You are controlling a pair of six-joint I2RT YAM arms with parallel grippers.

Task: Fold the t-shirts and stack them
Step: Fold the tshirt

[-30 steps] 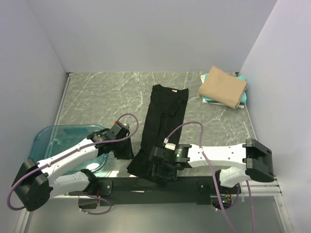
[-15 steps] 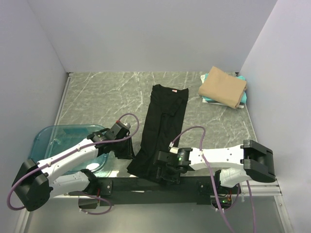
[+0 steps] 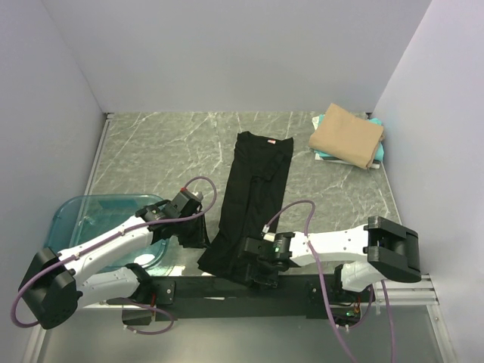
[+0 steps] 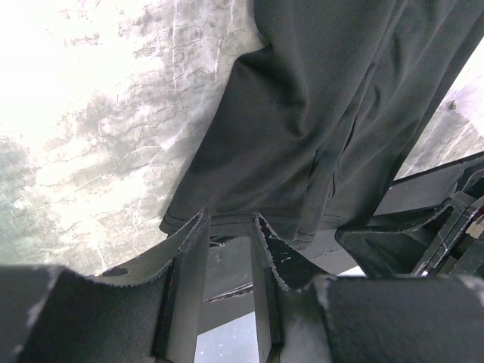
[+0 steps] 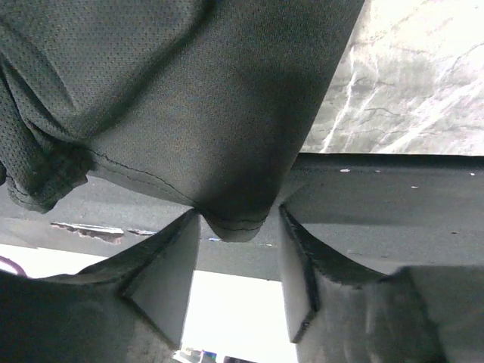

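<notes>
A black t-shirt (image 3: 253, 181), folded into a long strip, lies in the middle of the table, its near end at the front edge. My left gripper (image 3: 195, 236) sits at the shirt's near left hem. In the left wrist view the shirt (image 4: 318, 113) has its hem right at the tips of the open left gripper (image 4: 231, 219), with nothing between the jaws. My right gripper (image 3: 253, 266) is at the near right corner. In the right wrist view a corner of the shirt (image 5: 189, 98) hangs between the tips of the open right gripper (image 5: 238, 219).
A folded tan shirt (image 3: 346, 134) lies on a teal one (image 3: 378, 153) at the back right. A clear blue bin (image 3: 91, 215) stands at the front left under the left arm. The black rail (image 3: 227, 287) runs along the table's near edge.
My right gripper has edged right and nearer along the shirt's near end, and its forearm has swung with it. The left arm and the shirt have not visibly moved.
</notes>
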